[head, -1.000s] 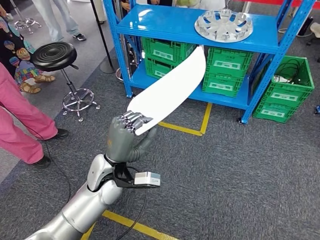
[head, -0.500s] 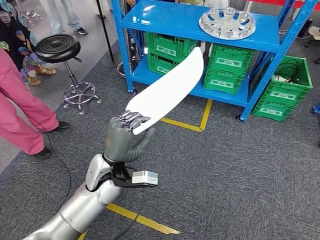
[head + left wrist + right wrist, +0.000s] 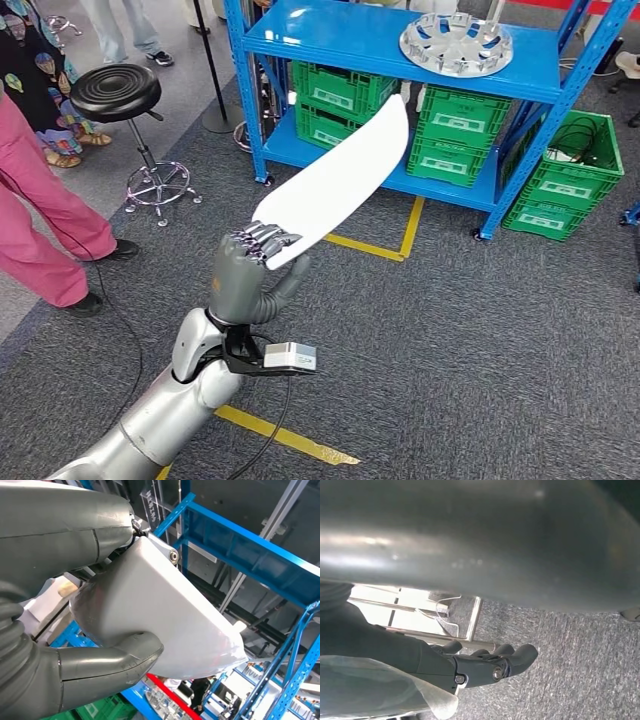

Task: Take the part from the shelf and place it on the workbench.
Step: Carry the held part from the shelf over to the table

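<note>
Scene is shifting slightly w/ camera. Left hand (image 3: 245,275) is pinching long white curved plastic part (image 3: 336,180) at one end, away from blue metal shelf (image 3: 392,45); overhanging end is risking swing, slip.

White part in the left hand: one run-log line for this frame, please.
left hand: grips white part | part: off blue shelf, above carpet | workbench: unseen

The green crates (image 3: 451,137) carry white labels (print too small to read).
</note>
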{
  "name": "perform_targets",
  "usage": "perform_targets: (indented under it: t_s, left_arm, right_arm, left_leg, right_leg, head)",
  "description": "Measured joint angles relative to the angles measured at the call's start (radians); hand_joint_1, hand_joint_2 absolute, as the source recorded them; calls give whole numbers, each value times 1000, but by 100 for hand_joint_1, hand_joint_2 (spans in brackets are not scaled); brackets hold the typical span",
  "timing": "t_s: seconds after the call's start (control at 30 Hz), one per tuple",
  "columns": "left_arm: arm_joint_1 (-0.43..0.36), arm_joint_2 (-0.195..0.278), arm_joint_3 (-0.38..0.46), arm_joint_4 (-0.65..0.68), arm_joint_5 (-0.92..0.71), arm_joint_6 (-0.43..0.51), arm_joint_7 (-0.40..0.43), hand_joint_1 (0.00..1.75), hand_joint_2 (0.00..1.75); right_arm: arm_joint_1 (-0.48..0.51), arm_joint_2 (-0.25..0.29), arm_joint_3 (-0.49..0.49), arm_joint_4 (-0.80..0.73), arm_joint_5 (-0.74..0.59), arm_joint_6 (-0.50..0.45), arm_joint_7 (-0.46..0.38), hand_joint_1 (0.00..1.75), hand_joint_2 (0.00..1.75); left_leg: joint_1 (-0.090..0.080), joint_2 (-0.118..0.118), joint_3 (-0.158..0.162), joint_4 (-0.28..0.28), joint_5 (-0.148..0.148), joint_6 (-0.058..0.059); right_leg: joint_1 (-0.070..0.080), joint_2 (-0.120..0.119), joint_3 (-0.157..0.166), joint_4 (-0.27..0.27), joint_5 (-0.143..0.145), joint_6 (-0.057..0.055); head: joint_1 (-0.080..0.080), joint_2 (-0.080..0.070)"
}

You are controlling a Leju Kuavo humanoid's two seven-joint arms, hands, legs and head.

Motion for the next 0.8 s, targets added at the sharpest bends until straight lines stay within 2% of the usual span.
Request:
perform_targets:
  t_s: [0.8]
  left_arm:
    - [0, 0, -1, 0, -14, 0, 19, 175, 175]
  right_arm:
    - [0, 0, 0, 0, 7, -35, -6, 0, 0]
  left_leg:
    - [1, 0, -2, 0, 0, 0]
  right_leg:
    - [0, 0, -2, 1, 0, 0]
  head:
    - [0, 0]
